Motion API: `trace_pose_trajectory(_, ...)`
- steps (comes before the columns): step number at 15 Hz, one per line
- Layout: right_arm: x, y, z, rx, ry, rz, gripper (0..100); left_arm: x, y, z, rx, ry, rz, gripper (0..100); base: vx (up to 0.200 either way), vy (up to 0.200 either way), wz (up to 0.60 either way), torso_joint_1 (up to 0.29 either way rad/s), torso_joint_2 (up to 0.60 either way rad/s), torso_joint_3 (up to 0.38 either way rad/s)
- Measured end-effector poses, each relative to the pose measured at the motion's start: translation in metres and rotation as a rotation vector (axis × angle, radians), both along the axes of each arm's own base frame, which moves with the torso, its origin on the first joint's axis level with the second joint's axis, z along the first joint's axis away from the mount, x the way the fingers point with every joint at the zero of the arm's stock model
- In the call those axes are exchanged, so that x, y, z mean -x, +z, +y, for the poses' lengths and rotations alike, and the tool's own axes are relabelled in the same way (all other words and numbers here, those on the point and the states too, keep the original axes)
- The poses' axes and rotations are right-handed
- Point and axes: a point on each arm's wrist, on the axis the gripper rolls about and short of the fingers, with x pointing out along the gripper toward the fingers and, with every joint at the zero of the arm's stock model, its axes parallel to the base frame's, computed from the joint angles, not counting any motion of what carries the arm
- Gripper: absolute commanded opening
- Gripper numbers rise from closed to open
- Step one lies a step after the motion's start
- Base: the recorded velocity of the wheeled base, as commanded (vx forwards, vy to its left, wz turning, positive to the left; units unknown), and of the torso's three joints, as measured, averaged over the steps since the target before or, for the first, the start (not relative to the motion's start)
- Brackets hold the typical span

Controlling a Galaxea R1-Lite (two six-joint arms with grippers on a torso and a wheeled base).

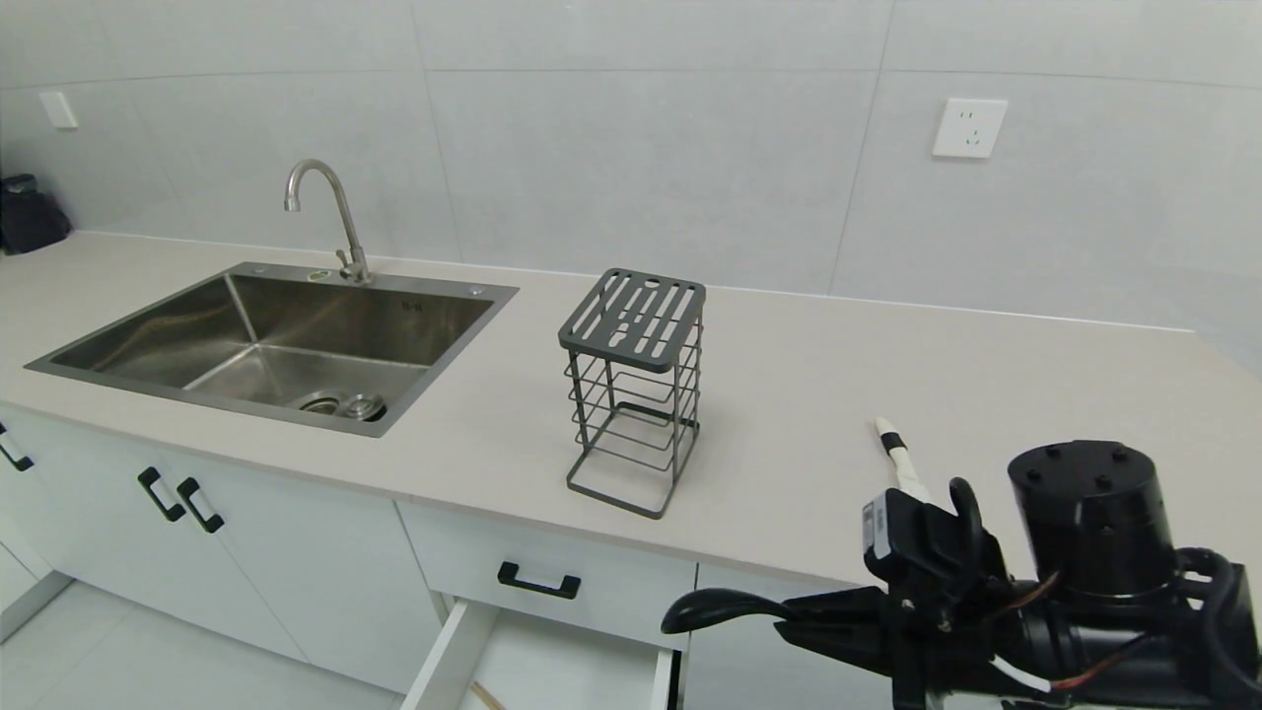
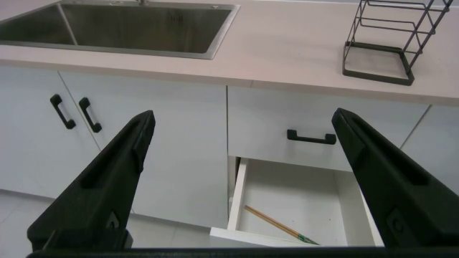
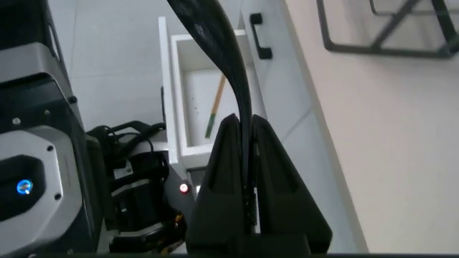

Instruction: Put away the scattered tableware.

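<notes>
My right gripper (image 1: 848,616) hangs in front of the counter's edge at the lower right, shut on the handle of a black spoon (image 1: 710,609) whose bowl points left over the open drawer (image 1: 434,653). In the right wrist view the right gripper (image 3: 246,125) clamps the black spoon (image 3: 215,50) above the open drawer (image 3: 166,86), where a chopstick (image 3: 215,107) lies. My left gripper (image 2: 244,118) is open with nothing between its fingers, facing the open drawer (image 2: 237,193) and its chopsticks (image 2: 280,226). A slim white utensil (image 1: 895,449) lies on the counter at the right.
A dark wire rack (image 1: 636,385) stands mid-counter. A steel sink (image 1: 138,370) with a faucet (image 1: 330,212) is set into the counter at the left. White cabinet doors with black handles (image 1: 177,498) run below, and a shut drawer (image 1: 537,580) sits above the open one.
</notes>
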Motion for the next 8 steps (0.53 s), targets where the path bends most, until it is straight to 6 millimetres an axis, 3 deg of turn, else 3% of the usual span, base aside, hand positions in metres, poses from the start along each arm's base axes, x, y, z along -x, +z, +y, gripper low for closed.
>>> trace_pose_trajectory(3, -0.01, -0.001, 0.024, -0.008, 0.04, -0.009, 0, 0.0, 0.0, 0.0, 0.0, 0.0, 0.0, 100, 0.0, 0.0, 0.0, 0.0, 0.0, 0.0)
trace_pose_trajectory(8, -0.025, 0.005, 0.086, -0.088, 0.03, -0.014, 0, 0.0, 0.0, 0.0, 0.0, 0.0, 0.0, 100, 0.0, 0.0, 0.0, 0.0, 0.0, 0.0)
